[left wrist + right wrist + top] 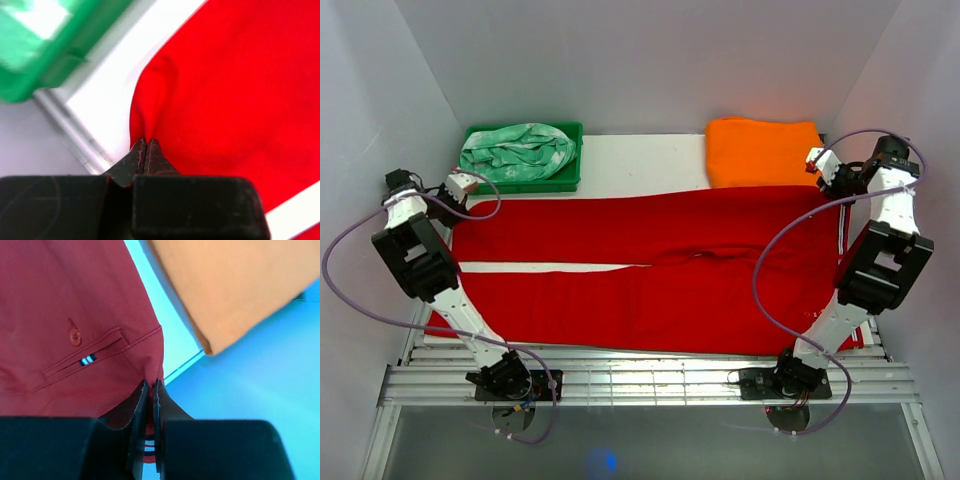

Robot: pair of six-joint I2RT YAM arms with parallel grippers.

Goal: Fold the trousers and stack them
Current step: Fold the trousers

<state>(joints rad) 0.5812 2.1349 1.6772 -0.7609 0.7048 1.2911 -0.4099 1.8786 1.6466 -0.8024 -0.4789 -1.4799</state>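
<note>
The white tabletop (640, 160) carries the bright red soft cloth trousers (650, 270), laid flat across its width: waistband at my right, both legs running to my left, with a narrow gap between them toward the hems. Beyond the waistband lies a folded plain orange cloth (763, 150). Beyond the leg ends stands a green plastic tray (572, 170) holding a mint green and white patterned cloth (517, 150). My left hand (145, 146) is clenched on the far corner of the far leg's hem, which puckers at the pinch. My right hand (152, 387) is clenched on the far corner of the waistband, beside a buttoned pocket (82, 352). Handling, as judged: the cloth is light and limp and will sag between grips. Take hold at corners and edges, lift both ends together, and keep the span taut while folding.
</note>
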